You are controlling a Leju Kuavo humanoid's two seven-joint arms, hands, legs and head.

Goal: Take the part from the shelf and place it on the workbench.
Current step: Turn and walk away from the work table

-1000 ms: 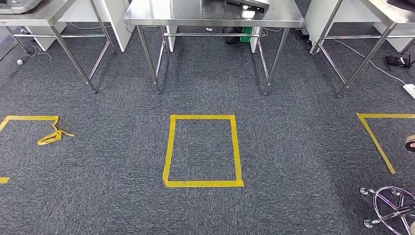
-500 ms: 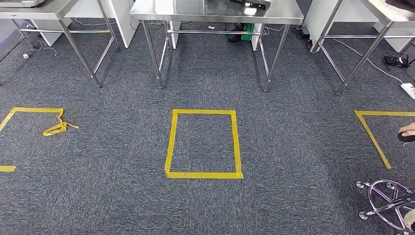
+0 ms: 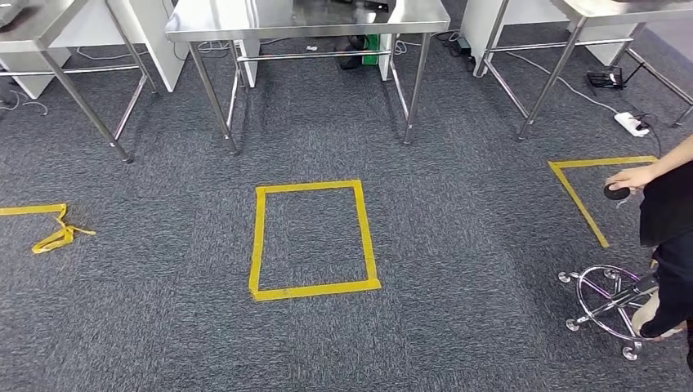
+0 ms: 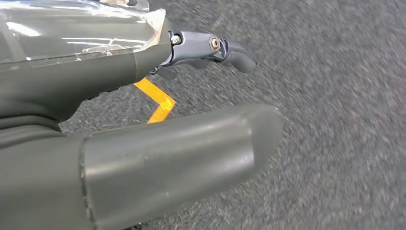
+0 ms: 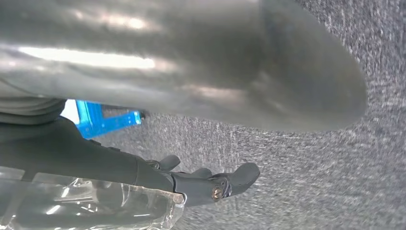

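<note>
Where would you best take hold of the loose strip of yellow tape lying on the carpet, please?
Probably at the crumpled loop of the loose yellow tape, pinched from straight above. That end has peeled up and twisted, so it stands a little proud of the carpet. The straight run it joins lies flat and looks stuck down, leaving no edge to get fingers under.
</note>
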